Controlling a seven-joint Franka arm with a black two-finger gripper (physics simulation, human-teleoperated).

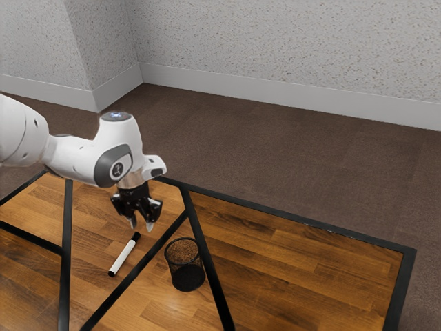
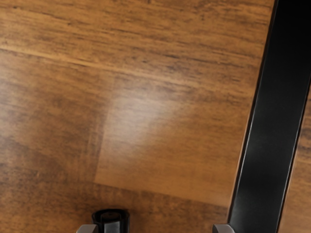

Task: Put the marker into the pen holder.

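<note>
My gripper [image 1: 141, 225] is low over the wooden table in the exterior view, fingers apart, with no object held. The marker [image 1: 122, 258], white with black ends, lies on the table, its black cap end close by the fingertips. In the wrist view, the two tips of the gripper [image 2: 155, 228] stand wide apart, and a black end of the marker [image 2: 111, 221] appears between them, closer to one tip. A black mesh pen holder [image 1: 187, 278] stands upright toward the exterior view's right of the marker.
Black strips divide the wooden tabletop [image 1: 296, 265]; one diagonal strip [image 1: 141, 265] runs between marker and pen holder. Another strip [image 2: 267, 116] passes near the gripper in the wrist view. Behind the table are brown floor and a speckled wall.
</note>
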